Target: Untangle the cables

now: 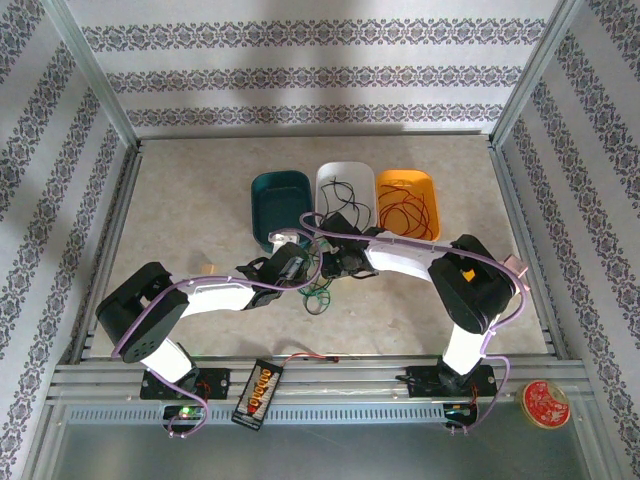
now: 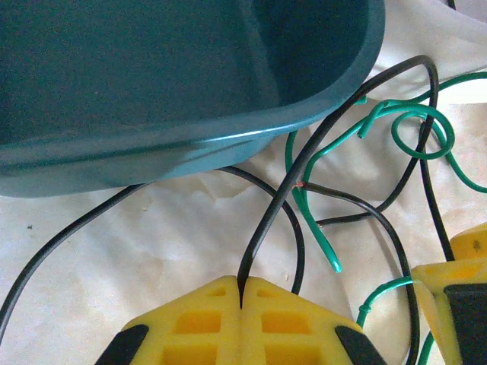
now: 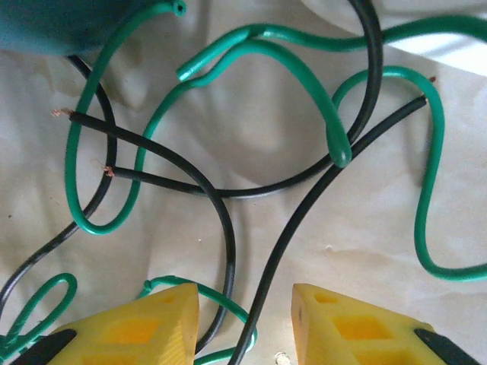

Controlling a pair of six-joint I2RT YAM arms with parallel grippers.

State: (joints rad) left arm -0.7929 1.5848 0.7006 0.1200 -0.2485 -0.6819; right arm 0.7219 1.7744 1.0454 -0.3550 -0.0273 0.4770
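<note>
1. Yellow left fingers (image 2: 199, 315) are pressed together, clamped on a black cable (image 2: 268, 217). Another black strand runs off the frame's left edge, so I can't see its end.
2. My right fingers (image 3: 338, 315) stand apart, with a black strand (image 3: 304, 209) running through the gap. A green cable (image 3: 396, 72) beyond them is cut off at the right edge.
3. From above, the cables (image 1: 318, 297) make a small green-and-black tangle on the bench (image 1: 180, 220), just in front of the teal tray (image 1: 280, 205). Both wrists cover part of it, and I cannot trace single strands there.
4. The wrist cameras resolve the crossings and bare copper tips. The overhead one adds red wires (image 1: 405, 212) in the orange tray (image 1: 408, 174) and black wires (image 1: 340, 195) in the white tray (image 1: 350, 168).
5. The teal tray's rim sits close ahead of the left fingers, and bare bench stretches left of the tangle.
</note>
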